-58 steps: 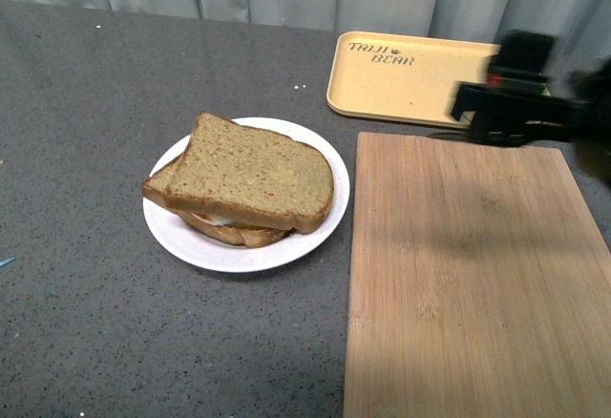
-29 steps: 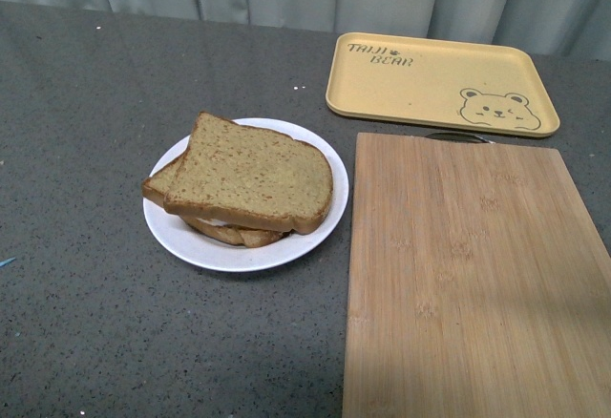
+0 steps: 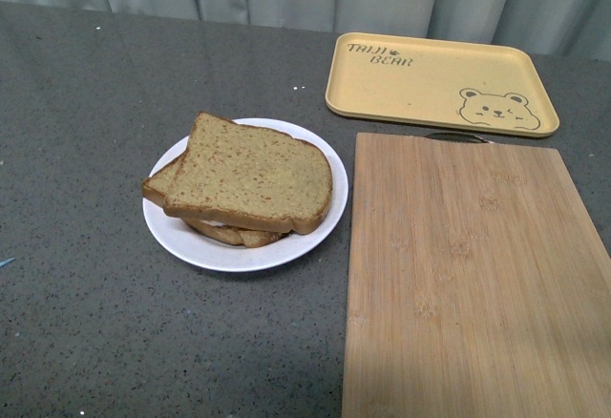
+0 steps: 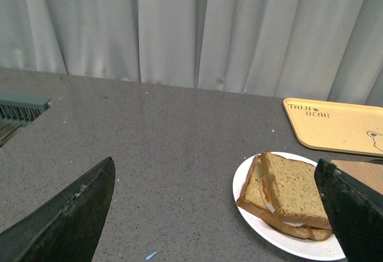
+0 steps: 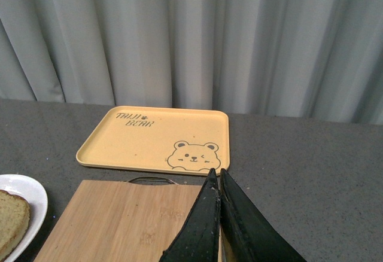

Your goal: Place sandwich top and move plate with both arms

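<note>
The sandwich top (image 3: 253, 175), a tan speckled slice with a darker crust, lies on a lower slice with white and orange filling on the round white plate (image 3: 181, 237). Both show in the left wrist view, the top (image 4: 296, 187) on the plate (image 4: 245, 181). A bit of bread (image 5: 12, 220) and plate rim (image 5: 27, 187) show in the right wrist view. My left gripper (image 4: 218, 211) is open and empty, raised above the table, near side of the plate. My right gripper (image 5: 216, 175) is shut and empty above the wooden board. Neither arm shows in the front view.
A bamboo cutting board (image 3: 468, 275) lies right of the plate. A yellow bear tray (image 3: 439, 82) sits behind it, also in the right wrist view (image 5: 158, 139). Grey curtains hang behind the table. A grey rack (image 4: 21, 109) stands at the table's far left edge.
My right gripper was over the board's far right corner two seconds ago. It has drawn back out of the front view. The sandwich and plate have not moved.
</note>
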`<state>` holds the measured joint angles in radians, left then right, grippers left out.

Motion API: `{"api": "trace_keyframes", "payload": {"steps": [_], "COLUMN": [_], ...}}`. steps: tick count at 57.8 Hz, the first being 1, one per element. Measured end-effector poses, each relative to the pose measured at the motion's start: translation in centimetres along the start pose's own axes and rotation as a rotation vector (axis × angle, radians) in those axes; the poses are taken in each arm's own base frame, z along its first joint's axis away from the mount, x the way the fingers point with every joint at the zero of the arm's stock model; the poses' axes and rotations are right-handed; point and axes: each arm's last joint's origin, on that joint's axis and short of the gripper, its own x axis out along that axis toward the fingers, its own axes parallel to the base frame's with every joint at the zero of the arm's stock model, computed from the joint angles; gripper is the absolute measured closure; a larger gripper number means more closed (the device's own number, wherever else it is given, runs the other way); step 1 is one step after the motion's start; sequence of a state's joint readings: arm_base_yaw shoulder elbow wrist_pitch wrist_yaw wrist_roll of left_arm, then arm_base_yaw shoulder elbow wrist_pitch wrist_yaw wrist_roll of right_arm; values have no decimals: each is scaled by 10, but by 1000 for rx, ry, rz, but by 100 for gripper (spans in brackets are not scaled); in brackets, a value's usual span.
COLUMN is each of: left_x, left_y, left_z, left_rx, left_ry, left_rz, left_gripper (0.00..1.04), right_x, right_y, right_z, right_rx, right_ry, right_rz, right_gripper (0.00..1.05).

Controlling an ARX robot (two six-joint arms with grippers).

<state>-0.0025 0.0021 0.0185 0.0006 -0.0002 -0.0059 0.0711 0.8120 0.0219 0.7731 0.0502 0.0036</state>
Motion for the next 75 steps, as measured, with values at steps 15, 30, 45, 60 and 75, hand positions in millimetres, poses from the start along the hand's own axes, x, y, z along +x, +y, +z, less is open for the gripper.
{"api": "trace_keyframes", "payload": {"steps": [15, 30, 45, 60, 75], "left_x": [0, 0, 0, 0, 0], "left_y": [0, 0, 0, 0, 0], "left_z": [0, 0, 0, 0, 0], "left_rx": [0, 0, 0, 0, 0], "left_ry": [0, 0, 0, 0, 0], "left_rz": [0, 0, 0, 0, 0], "left_gripper": [7, 7, 7, 7, 7], "right_x": [-14, -24, -32, -39, -48], "right_y": [-8, -8, -8, -8, -8], "right_z": [2, 5, 6, 6, 2], "right_rx": [1, 1, 1, 1, 0], "right_ry": [-8, -19, -25, -25, 5], "right_rz": [-18, -19, -18, -17, -16], "right_gripper": [104, 104, 104, 104, 104]}}
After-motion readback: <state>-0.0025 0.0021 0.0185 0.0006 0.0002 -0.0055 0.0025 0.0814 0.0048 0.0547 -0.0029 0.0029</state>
